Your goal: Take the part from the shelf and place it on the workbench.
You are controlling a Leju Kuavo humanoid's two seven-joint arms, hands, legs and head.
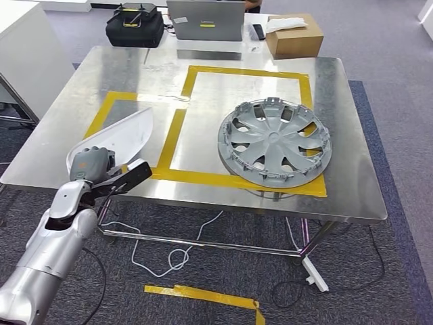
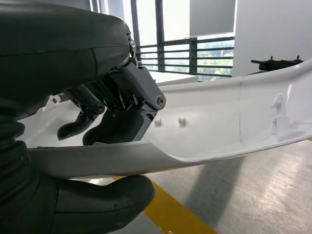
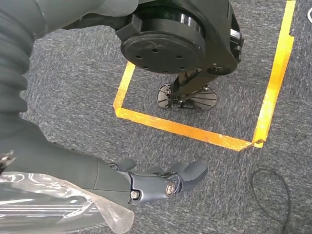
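Observation:
My left hand (image 1: 95, 166) grips a long white curved plastic part (image 1: 122, 132) by its near end, at the front left corner of the steel workbench (image 1: 347, 135). The part reaches out over the smaller yellow-taped rectangle. In the left wrist view the fingers (image 2: 110, 117) lie on the part's (image 2: 228, 122) inner side and the thumb (image 2: 103, 200) presses from beneath; the part hangs just above the bench and casts a shadow on it. My right hand (image 3: 162, 183) hangs over the carpet with its fingers stretched out and nothing in it.
A grey wheel cover (image 1: 275, 141) lies in the larger yellow-taped square at the bench's right. Beyond the bench's far edge stand a black bag (image 1: 134, 27), a grey laptop (image 1: 206, 20) and a cardboard box (image 1: 293, 35). Cables (image 1: 173, 257) run on the carpet under the bench.

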